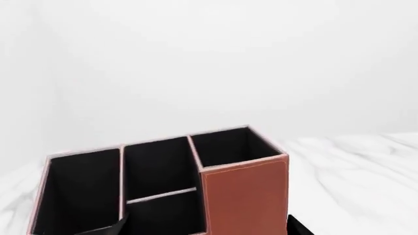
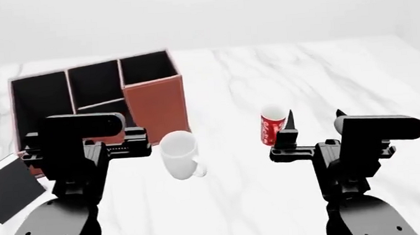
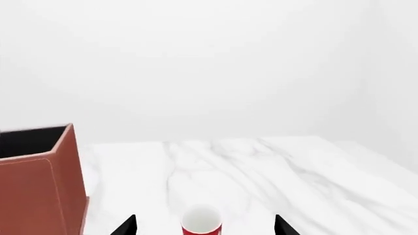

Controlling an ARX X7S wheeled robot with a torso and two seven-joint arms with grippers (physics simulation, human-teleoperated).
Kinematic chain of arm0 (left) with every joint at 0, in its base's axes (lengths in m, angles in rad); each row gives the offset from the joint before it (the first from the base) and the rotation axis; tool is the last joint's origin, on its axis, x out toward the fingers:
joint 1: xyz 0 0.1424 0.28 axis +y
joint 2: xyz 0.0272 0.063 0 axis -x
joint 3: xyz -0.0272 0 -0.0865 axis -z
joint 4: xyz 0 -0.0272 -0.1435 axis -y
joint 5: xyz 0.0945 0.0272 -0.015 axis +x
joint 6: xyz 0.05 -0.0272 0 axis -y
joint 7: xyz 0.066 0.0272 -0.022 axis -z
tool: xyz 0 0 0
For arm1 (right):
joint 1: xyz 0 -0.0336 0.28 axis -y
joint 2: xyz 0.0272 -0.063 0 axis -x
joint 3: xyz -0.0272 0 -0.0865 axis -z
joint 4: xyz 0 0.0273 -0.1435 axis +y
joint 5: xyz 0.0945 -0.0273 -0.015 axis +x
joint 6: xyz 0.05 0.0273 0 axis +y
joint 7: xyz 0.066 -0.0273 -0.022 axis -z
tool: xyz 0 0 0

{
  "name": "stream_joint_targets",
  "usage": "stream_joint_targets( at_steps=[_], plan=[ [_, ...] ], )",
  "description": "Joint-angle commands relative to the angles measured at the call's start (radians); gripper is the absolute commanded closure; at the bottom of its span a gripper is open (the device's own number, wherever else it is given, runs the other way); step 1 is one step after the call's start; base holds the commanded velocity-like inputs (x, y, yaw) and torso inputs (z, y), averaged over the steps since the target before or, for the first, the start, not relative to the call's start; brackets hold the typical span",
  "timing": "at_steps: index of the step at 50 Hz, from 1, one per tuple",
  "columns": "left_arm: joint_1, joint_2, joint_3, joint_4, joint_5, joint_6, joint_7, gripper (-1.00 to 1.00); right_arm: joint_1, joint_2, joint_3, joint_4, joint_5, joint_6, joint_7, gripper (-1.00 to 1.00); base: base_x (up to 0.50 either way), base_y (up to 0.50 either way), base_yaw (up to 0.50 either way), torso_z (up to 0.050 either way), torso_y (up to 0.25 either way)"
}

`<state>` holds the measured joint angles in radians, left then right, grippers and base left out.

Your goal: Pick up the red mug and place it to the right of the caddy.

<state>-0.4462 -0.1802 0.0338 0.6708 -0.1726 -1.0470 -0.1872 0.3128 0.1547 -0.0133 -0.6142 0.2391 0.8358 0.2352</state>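
R gripper (image 2: 313, 120) hovers w/ fingers spread wide, nothing between them yet. The mug (image 2: 272, 125) stands upright on the table (image 2: 325, 70), just ahead of the fingertips and roughly centred on the gap. In the R wrist view both fingertips (image 3: 125, 226) flank the mug (image 3: 201, 224) w/ clearance each side, so the spread looks chosen to let the mug pass in w/o a knock. Handle not visible from any view; can't tell which way it faces.

L gripper (image 2: 127, 145) sits low, close in front of the caddy (image 2: 153, 102); its fingers are mostly hidden by the arm and only slivers show in the L wrist view, so open or closed: can't tell. It holds nothing visible and seems parked out of the way.

Caddy (image 1: 243, 196) is well off to the left of the R fingers, w/ a white mug (image 2: 180, 153) between caddy and red mug. The mug already lies on the caddy's right but well apart, past the white one.

Judgement: approach stage, grasp not yet made. Next needs a short advance, then close around the body. Risk: a fingertip clipping the rim and tipping it, since it's tall and narrow.
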Motion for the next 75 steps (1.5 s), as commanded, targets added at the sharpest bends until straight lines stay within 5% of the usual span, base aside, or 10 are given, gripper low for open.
stream_joint_targets(
  at_steps=[1,30,51,75],
  plan=[
    [-0.021,-0.016,0.011,0.015,0.003,-0.024,-0.013,-1.0,0.007,0.007,-0.004,0.003,0.007,0.01,0.009,-1.0,0.5,0.0,0.0,0.0,0.0],
    [-0.011,-0.028,0.01,0.002,-0.008,0.001,-0.023,-1.0,-0.012,0.018,-0.019,0.032,0.022,-0.043,0.012,-1.0,0.5,0.0,0.0,0.0,0.001],
    [-0.01,-0.036,0.008,0.004,-0.016,0.004,-0.033,-1.0,-0.044,0.044,-0.007,0.022,0.052,-0.048,0.001,-1.0,0.0,0.0,0.0,0.0,0.001],
    [-0.002,-0.04,0.008,-0.008,-0.027,0.02,-0.041,-1.0,-0.3,0.081,0.014,-0.007,0.066,-0.1,-0.011,-1.0,0.0,0.0,0.0,0.0,0.0]
  ],
)
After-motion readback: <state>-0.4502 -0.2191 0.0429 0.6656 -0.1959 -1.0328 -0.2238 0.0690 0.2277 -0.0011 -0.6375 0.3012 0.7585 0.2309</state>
